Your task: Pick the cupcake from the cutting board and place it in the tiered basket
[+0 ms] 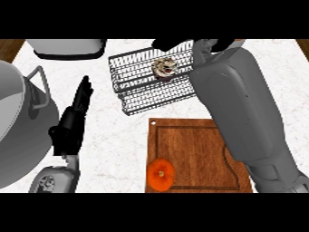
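Just left of the right hand, whose finger state I cannot tell, the brown frosted cupcake sits in the grey wire tiered basket; placing looks done, retreat next.

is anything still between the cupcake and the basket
No. The cupcake already sits in the top tier of the basket, off the cutting board. The right hand is at the basket's far edge, just beyond the cupcake, with nothing visible between them.
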